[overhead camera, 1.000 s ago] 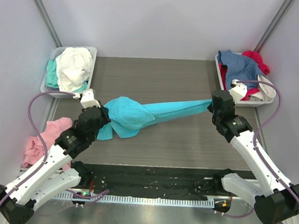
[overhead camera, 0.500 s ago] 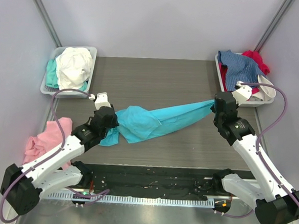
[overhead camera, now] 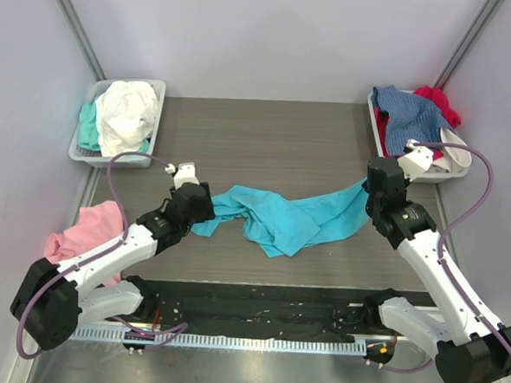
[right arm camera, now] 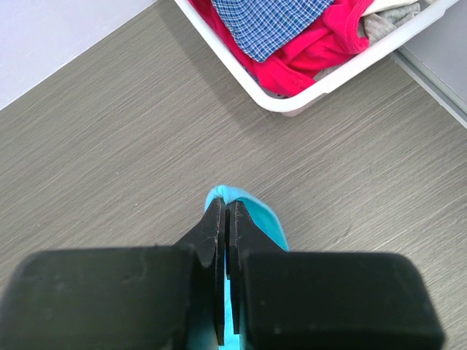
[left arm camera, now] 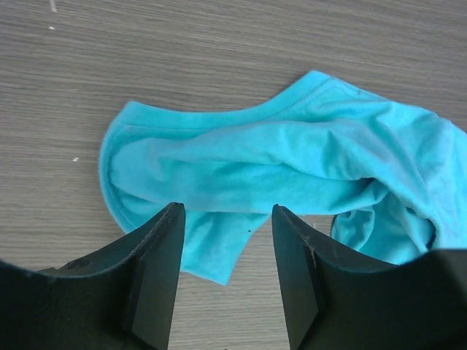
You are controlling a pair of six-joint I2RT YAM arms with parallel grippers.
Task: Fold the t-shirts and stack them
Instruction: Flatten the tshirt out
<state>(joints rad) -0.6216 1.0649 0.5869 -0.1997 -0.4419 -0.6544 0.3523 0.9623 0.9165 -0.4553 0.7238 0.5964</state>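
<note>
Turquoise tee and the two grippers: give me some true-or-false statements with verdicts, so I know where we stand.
1. The right gripper is shut on the turquoise tee. True.
2. The left gripper grips the tee. False: its jaws stand open over cloth lying on the table.
3. The tee is neatly folded. False: it sprawls crumpled across the table.
4. The left tray holds a white garment. True.

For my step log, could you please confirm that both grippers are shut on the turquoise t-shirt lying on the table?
Not quite: only the right gripper is shut on the turquoise t-shirt. The left wrist view shows the left gripper open over the shirt's edge, gripping nothing.
</note>
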